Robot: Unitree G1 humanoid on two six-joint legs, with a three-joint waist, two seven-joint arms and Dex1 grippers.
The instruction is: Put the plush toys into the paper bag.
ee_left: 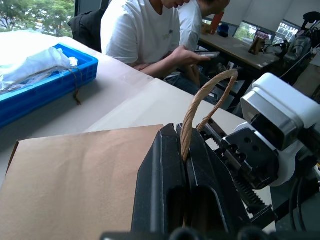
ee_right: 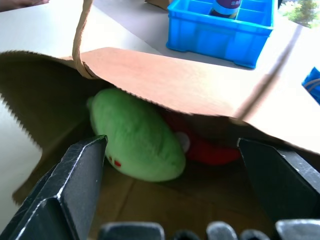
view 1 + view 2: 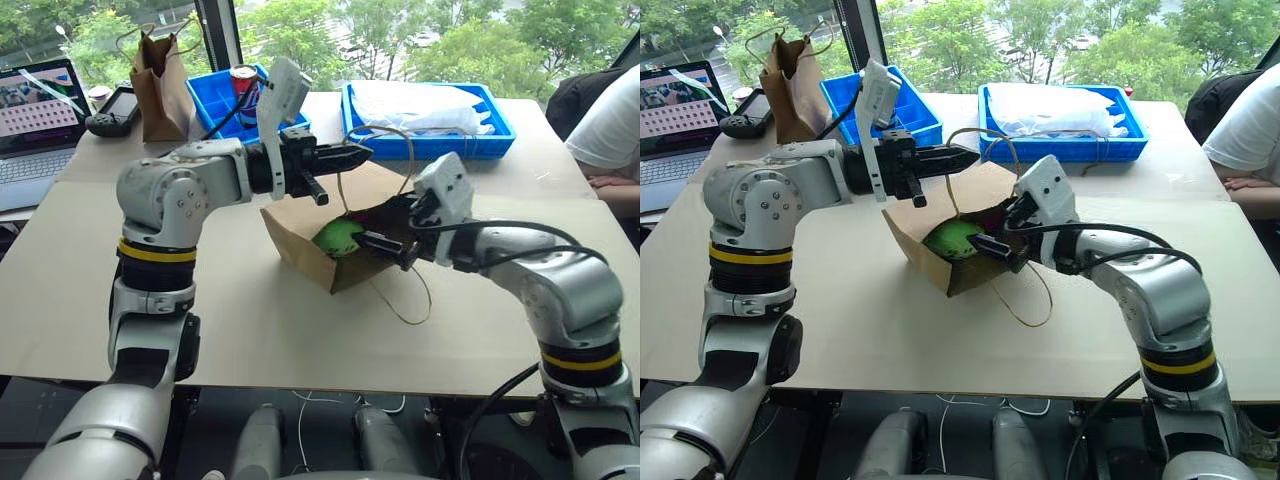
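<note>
The left hand [image 3: 355, 155] is pinching the paper bag's cord handle [image 1: 200, 107] while the right hand [image 2: 172, 175], spread wide at the bag mouth [image 2: 165, 82], is releasing the green plush [image 2: 137, 135] beside the red chili [image 2: 210, 150], so backing out looks next

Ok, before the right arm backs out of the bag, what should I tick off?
1. Green plush toy inside the paper bag: ok.
2. Red plush toy inside, behind the green one: ok.
3. Right hand open, gripping nothing: ok.
4. Left hand shut on the cord handle, holding the bag's mouth up: ok.
5. Other cord handle free of the right arm: ok.
</note>
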